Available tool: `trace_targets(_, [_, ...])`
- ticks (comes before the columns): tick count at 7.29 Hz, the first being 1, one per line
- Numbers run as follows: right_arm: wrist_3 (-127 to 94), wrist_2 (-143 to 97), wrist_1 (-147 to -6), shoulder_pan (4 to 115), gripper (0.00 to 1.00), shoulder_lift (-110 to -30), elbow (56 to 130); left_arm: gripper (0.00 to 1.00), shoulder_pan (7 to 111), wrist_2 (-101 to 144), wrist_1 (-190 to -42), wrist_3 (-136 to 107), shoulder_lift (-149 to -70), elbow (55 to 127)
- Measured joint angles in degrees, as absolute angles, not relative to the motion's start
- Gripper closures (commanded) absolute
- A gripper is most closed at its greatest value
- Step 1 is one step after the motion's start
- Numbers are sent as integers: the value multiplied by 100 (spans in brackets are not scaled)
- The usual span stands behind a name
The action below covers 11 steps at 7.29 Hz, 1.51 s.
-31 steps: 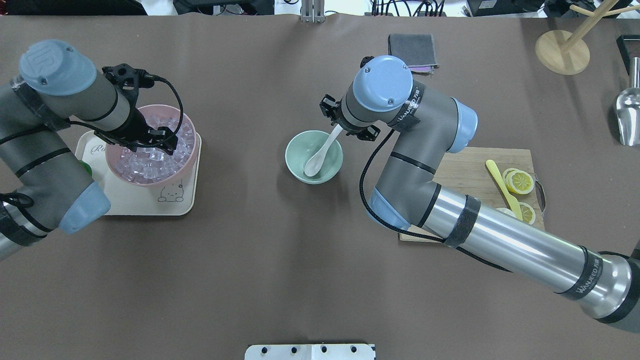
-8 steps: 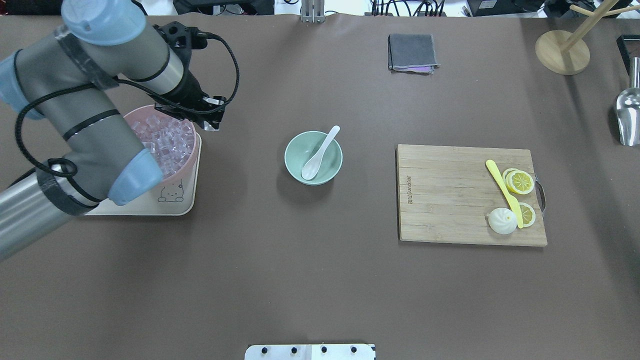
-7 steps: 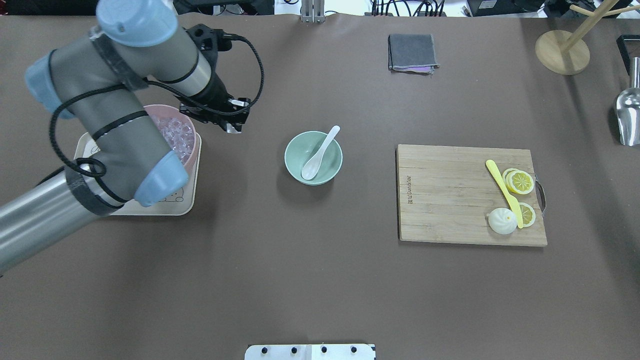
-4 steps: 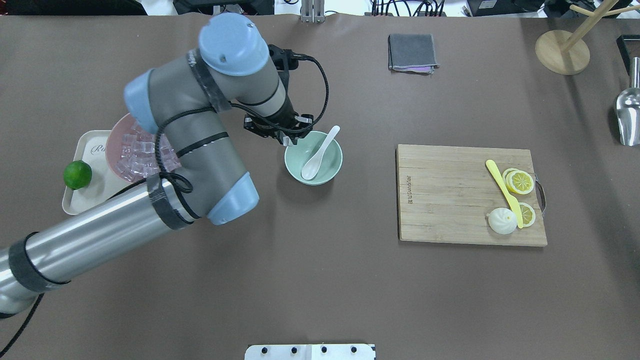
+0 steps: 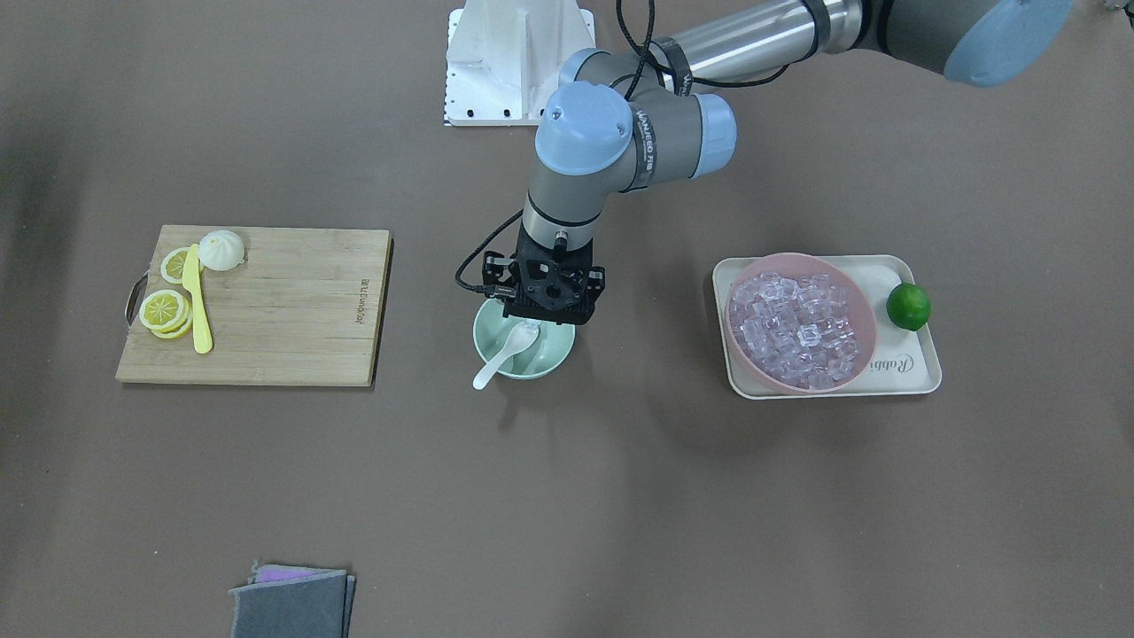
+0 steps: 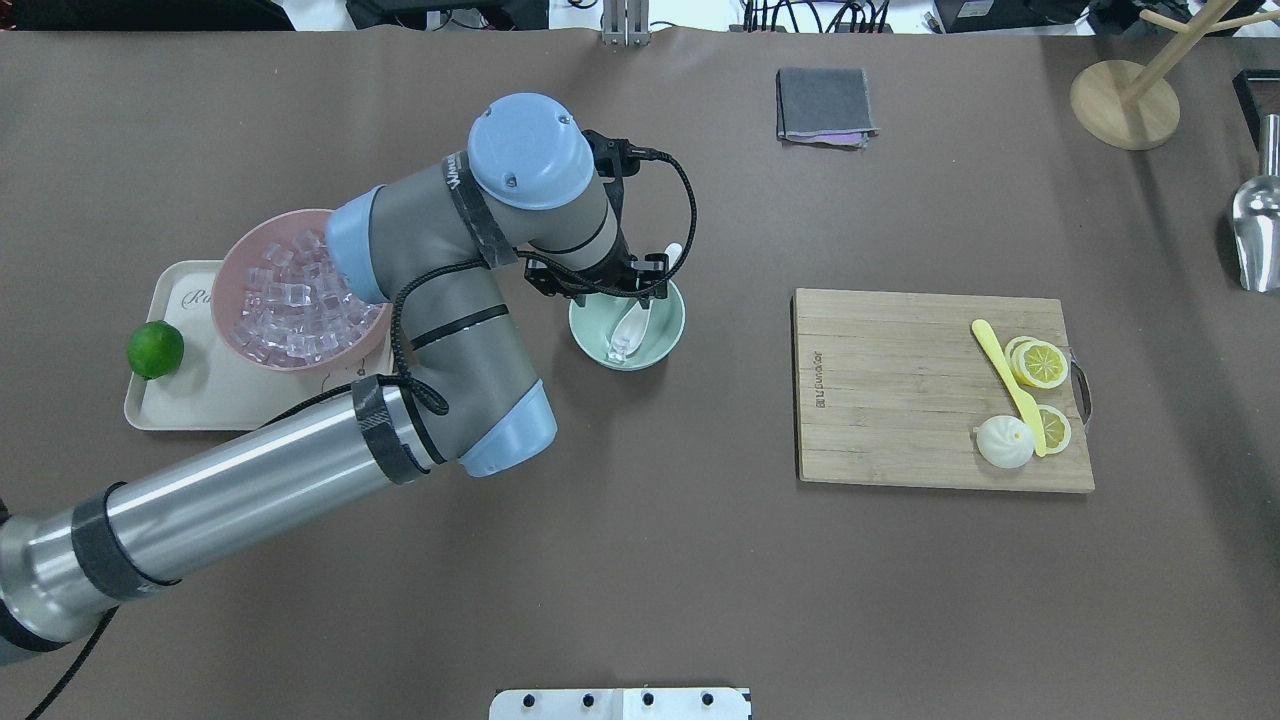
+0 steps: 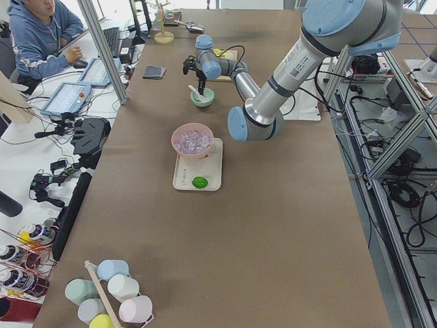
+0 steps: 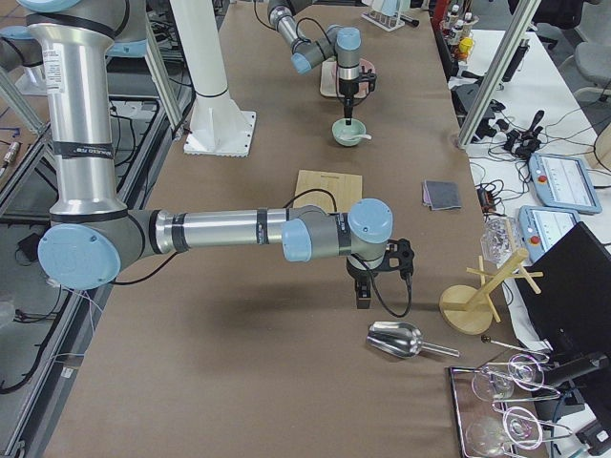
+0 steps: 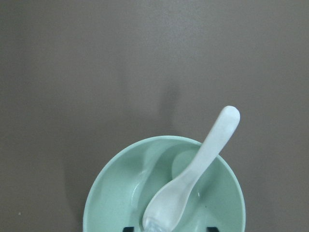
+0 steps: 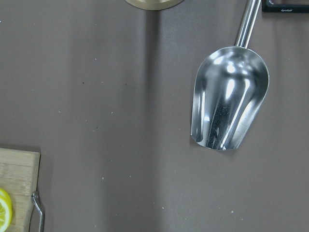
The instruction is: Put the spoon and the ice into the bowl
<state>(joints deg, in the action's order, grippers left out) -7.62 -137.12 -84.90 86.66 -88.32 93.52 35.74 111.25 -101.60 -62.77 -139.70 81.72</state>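
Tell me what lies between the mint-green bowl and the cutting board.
Nothing: in the overhead view, only bare brown table separates the mint-green bowl from the bamboo cutting board.

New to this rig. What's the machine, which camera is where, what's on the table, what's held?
A robot with two arms at a table, each ending in a two-finger pincer. The pictures: one from across the table, one from overhead, one from each table end, one from each wrist. The left pincer hangs over the mint bowl, where the white spoon leans. An ice cube shows at the spoon's scoop; held or dropped, I cannot tell. The right pincer is near a metal scoop. Elsewhere: a pink bowl of ice on a tray with a lime, and a cutting board with lemon slices.
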Motion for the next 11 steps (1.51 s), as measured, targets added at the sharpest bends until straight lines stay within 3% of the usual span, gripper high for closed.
trace_targets(4, [-763,-13707,-8499,8652,0,-8718,9285,1,5639,12126,-8451,-3173,-12258,10017])
trace_targets(7, [-364,-13695,-8485,8684,0,-8497,8942,1,7347,13012,-8261,-547,-10572,10256])
trace_targets(9, [-181,-13672,-8497,8765,0,-8439,8870,1,7863,13090,-8337,80,-9604,10231])
trace_targets(11, [-130,-13639,-8512,8785,0,-8408,8862,1,8139,13103,-8414,186,-9160,10170])
